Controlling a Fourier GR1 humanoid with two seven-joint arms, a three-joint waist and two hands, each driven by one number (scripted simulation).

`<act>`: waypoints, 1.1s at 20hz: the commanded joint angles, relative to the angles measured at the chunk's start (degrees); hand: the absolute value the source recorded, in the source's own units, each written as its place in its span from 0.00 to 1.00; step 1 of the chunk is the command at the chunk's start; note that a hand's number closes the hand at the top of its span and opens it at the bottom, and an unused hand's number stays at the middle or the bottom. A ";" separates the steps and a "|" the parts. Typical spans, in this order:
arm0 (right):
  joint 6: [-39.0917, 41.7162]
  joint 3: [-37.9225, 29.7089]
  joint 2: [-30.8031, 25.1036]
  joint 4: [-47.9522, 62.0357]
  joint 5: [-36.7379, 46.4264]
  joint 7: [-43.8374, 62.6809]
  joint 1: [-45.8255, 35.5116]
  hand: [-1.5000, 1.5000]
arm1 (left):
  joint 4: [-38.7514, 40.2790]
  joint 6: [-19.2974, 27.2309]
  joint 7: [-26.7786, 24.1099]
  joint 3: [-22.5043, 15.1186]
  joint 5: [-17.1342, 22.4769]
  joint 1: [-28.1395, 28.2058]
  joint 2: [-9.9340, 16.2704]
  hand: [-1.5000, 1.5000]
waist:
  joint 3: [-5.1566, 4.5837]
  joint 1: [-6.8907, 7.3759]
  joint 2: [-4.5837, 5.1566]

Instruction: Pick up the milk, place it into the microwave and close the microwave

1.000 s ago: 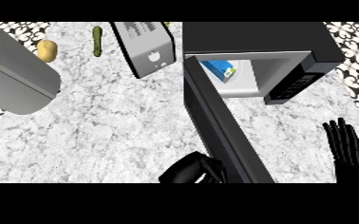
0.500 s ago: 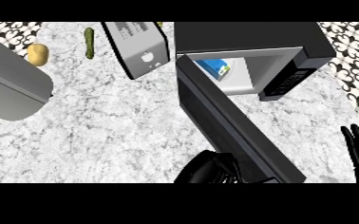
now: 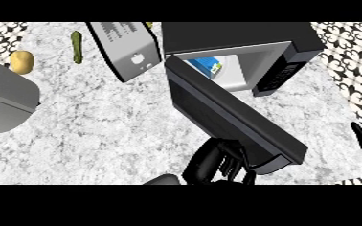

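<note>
At the counter's (image 3: 113,119) near edge, my left hand (image 3: 212,160), fingers curled and holding nothing, touches the half-open microwave door (image 3: 226,112). The milk (image 3: 209,65) lies inside the microwave (image 3: 240,38). At the right edge, my right hand (image 3: 356,133) barely shows; fingers indiscernible.

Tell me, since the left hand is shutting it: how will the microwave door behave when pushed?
The microwave door looks like a stiff flat panel, so it will probably swing as one piece without bending. The left hand sits near its free edge, so it should turn easily. The milk sits inside, likely clear.
</note>
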 commanded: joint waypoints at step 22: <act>8.52 0.81 -7.37 -7.85 -12.45 6.28 -1.98 0.00 | 11.35 7.56 -7.61 15.39 23.04 -19.48 -0.51 1.00 | -0.17 -9.97 3.27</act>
